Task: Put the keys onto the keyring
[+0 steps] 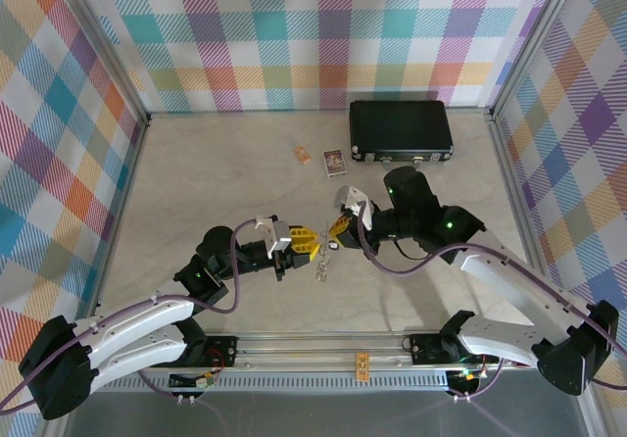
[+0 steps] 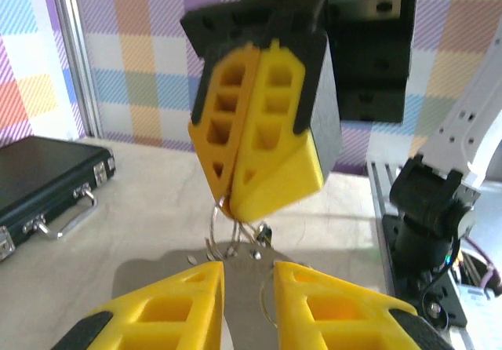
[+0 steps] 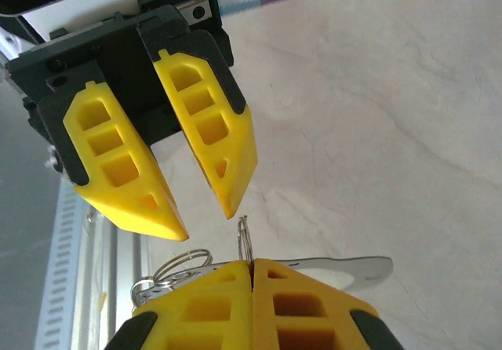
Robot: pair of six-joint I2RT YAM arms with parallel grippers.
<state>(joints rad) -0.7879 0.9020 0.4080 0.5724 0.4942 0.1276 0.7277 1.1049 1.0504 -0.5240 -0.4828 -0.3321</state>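
The keyring (image 3: 245, 236) is pinched in the clenched right gripper (image 3: 252, 273), with a key (image 3: 357, 267) dangling beside it (whether threaded cannot be told). The left gripper (image 3: 204, 220) is parted and empty, close by. Threading is judged unfinished.

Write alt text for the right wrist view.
The right gripper, shut, pinches a keyring that pokes out between its yellow fingertips, and a key sticks out to one side. Facing it, the left gripper hangs open just beyond the ring, over a pale table.
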